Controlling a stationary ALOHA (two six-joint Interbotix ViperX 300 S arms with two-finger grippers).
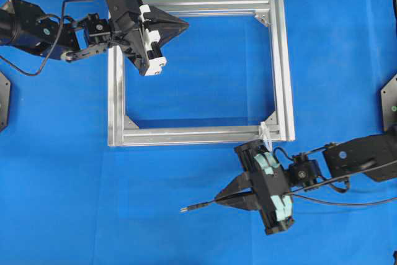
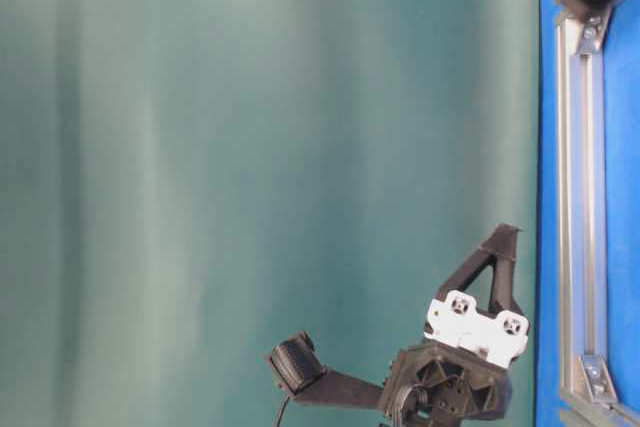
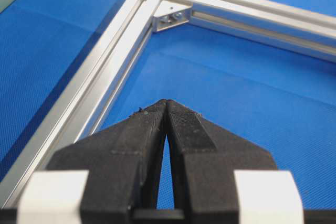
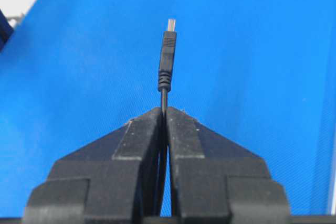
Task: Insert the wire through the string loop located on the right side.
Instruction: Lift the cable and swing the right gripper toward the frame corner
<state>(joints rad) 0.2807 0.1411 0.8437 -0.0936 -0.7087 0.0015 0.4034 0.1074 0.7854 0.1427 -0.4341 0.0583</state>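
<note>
Here the right gripper (image 4: 165,109), black and wedge-fingered, has its jaws pressed together on the wire (image 4: 163,98), a long thin black flexible cable, pinched a little behind its small cylindrical plug with the silvery tip (image 4: 170,24). The plug juts straight out ahead of the fingertips, its long axis in line with the jaws. In the overhead view that tip (image 1: 183,209) points away from the silver aluminium rectangular frame (image 1: 282,66), below and to the left of the frame's lower right corner. The string loop (image 1: 265,133), a tiny whitish scrap, seems to sit at that same corner, though it is too small to read surely. It lies behind the right gripper, so the plug likely must swing round toward it. Farther off, the left gripper (image 1: 184,24), jaws shut on nothing, hangs over the frame's upper left part, well apart from the loop.
</note>
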